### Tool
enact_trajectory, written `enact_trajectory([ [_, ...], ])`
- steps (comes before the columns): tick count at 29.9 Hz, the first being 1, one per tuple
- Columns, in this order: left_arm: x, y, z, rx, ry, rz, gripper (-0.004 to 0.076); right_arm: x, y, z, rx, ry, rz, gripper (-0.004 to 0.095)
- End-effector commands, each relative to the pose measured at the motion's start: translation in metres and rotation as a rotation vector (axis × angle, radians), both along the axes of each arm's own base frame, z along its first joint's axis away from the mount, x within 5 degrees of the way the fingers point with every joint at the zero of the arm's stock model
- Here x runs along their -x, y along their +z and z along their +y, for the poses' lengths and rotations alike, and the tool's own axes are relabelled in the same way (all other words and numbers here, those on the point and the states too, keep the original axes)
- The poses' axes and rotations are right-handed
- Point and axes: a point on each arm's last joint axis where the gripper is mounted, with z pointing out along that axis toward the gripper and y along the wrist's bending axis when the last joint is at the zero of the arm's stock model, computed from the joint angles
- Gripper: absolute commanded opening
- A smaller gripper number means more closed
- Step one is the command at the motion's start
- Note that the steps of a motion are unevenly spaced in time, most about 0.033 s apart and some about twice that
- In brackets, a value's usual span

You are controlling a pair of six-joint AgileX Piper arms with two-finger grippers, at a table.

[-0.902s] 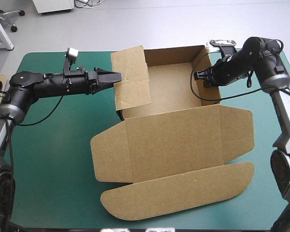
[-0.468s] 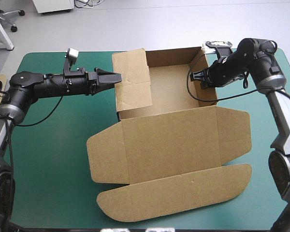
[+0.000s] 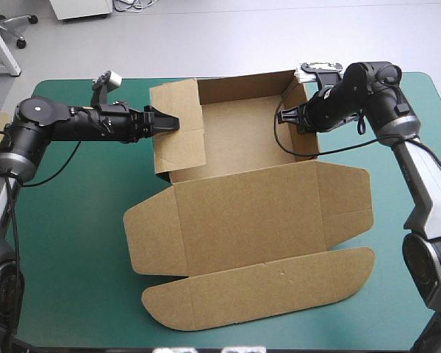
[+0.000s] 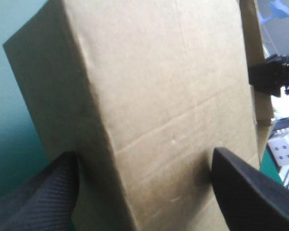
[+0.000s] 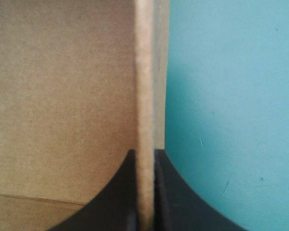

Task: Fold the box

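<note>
I have the box [image 3: 235, 136] on the desk [image 3: 73, 243] as an open tray, sitting toward 12 o'clock. Its lid [image 3: 257, 213] lies flat on the teal-green cover [image 5: 231, 96] and stretches toward 6 o'clock. A long rounded flap [image 3: 264, 298] forms the lid's nearest end, with a short flap at each side of the lid.

My left claw [image 3: 167, 123] comes in from 9 o'clock and its tip is at the tray's left wall [image 3: 178, 136], whose top flap is folded in over the tray. In the left wrist view the two black fingers [image 4: 33, 202] are spread wide. Brown board fills the gap between them, with a folded corner of that wall running down the middle. The fingers sit close against the board, but I cannot tell whether they press on it.

My right claw [image 3: 287, 118] reaches in from 3 o'clock and is clamped on the right wall [image 3: 309, 143]. In the right wrist view its fingers all but meet, with the wall's pale cut edge [image 5: 144, 96] pinched between them. The tray's brown inner face lies on one side of that edge and bare cover on the other.
</note>
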Motion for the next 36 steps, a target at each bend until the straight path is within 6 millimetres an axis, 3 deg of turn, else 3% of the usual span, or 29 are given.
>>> enact_trajectory([
  [1,0.012,0.026,-0.016,0.005,0.004,-0.091,0.0543,0.011,0.031,0.005,-0.075,-0.01,-0.117,-0.003],
  [8,0.012,0.02,-0.036,-0.092,0.045,-0.084,0.0539,0.012,0.031,0.008,-0.077,-0.017,-0.108,-0.003],
  [17,0.01,0.012,-0.044,-0.221,0.136,-0.072,0.0509,0.015,0.031,0.019,-0.081,-0.02,-0.116,-0.003],
  [23,0.007,0.008,-0.042,-0.311,0.258,-0.07,0.0509,0.017,0.031,0.025,-0.06,-0.032,-0.121,-0.003],
  [29,0.004,0.006,-0.036,-0.37,0.311,-0.075,0.0459,0.018,0.027,0.026,-0.038,-0.04,-0.09,-0.003],
  [36,0.002,0.007,-0.033,-0.408,0.333,-0.101,0.045,0.013,0.008,0.033,0.018,-0.033,-0.003,-0.0029],
])
